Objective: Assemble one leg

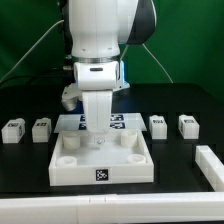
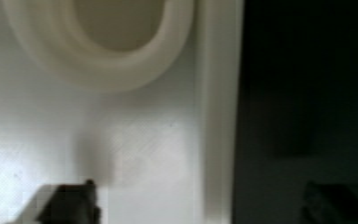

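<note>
The big flat white square panel (image 1: 66,168) with round corner sockets lies in the middle of the black table. My gripper (image 1: 100,136) reaches down onto its far part. In the wrist view my gripper (image 2: 201,205) is open, with one dark finger (image 2: 66,203) over the white panel (image 2: 140,130) and the other finger (image 2: 336,205) over the black table, so the panel's edge runs between them. A round socket (image 2: 114,62) lies just beyond. Small white legs with marker tags stand apart from the gripper: two on the exterior view's left (image 1: 13,129) (image 1: 41,127) and two on its right (image 1: 158,124) (image 1: 188,124).
The marker board (image 1: 128,122) lies flat behind the panel, partly hidden by the arm. A white bar (image 1: 210,165) runs along the exterior view's right and another white bar (image 1: 100,212) along the front edge. Cables hang behind the arm.
</note>
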